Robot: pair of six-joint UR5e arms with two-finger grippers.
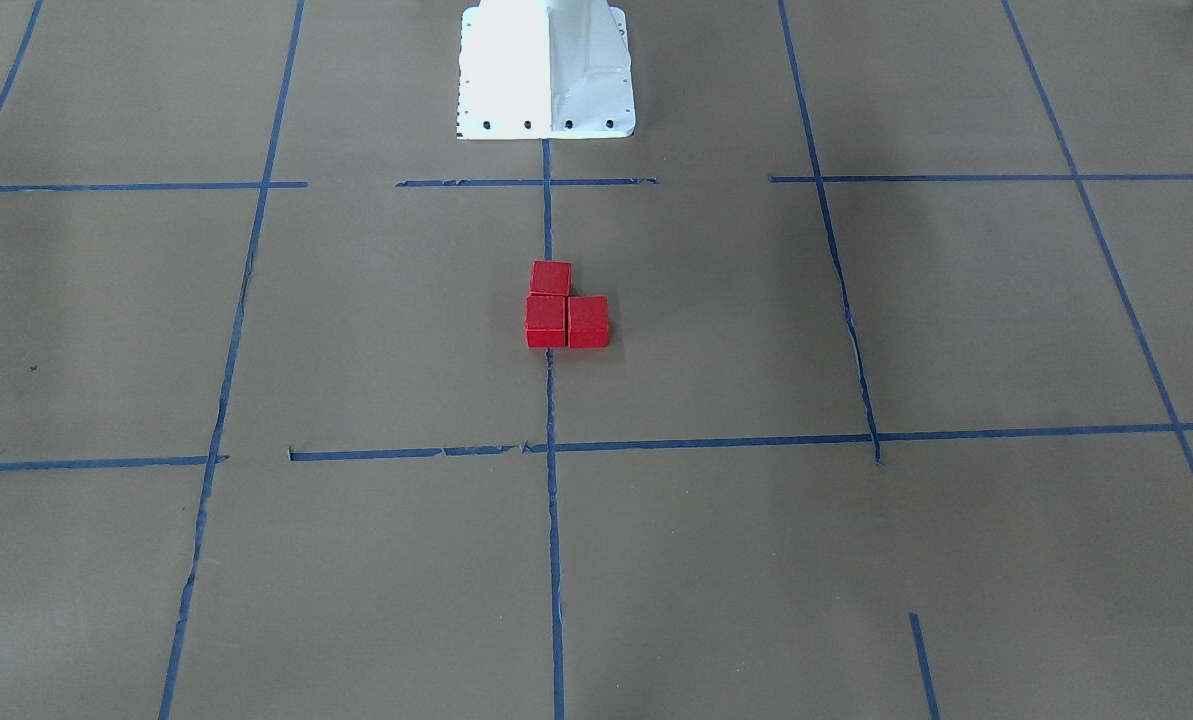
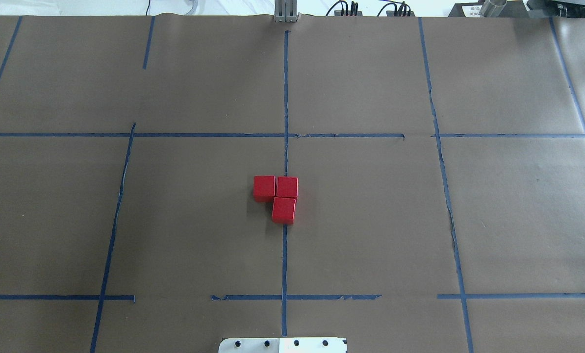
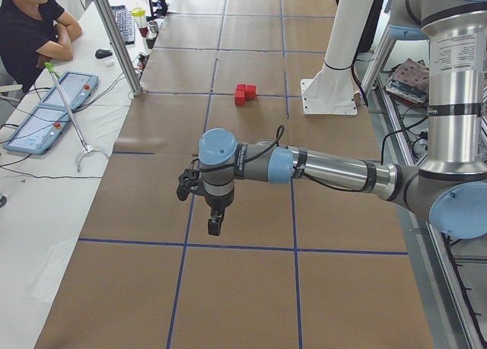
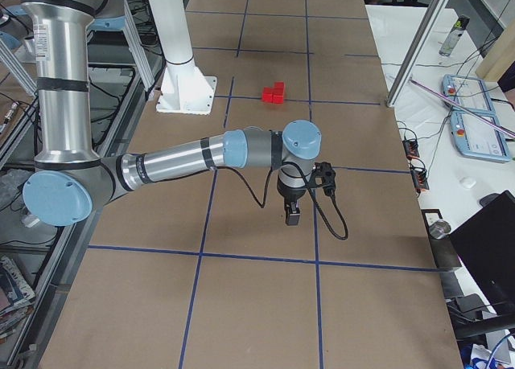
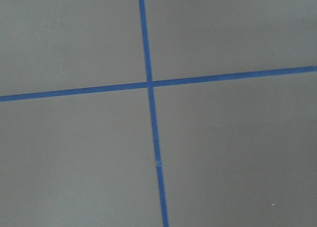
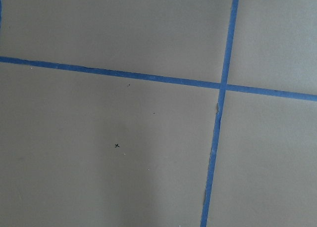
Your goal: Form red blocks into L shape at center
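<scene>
Three red blocks sit touching in an L at the center, on the vertical blue tape line point(image 2: 286, 98). In the overhead view one block point(image 2: 264, 188) is left of the corner block point(image 2: 287, 187), and the third point(image 2: 284, 210) is nearer the robot base. They also show in the front view point(image 1: 545, 321) and in both side views point(image 3: 245, 93) point(image 4: 274, 93). My left gripper point(image 3: 215, 226) hangs over the paper far from the blocks, toward the table's left end. My right gripper point(image 4: 292, 216) hangs toward the right end. I cannot tell whether either is open or shut.
The white robot base point(image 1: 546, 70) stands at the table's edge behind the blocks. A seated operator point(image 3: 30, 30) and control tablets point(image 3: 46, 113) are at the side bench. Both wrist views show only brown paper and crossing blue tape point(image 5: 149, 83) point(image 6: 221, 86).
</scene>
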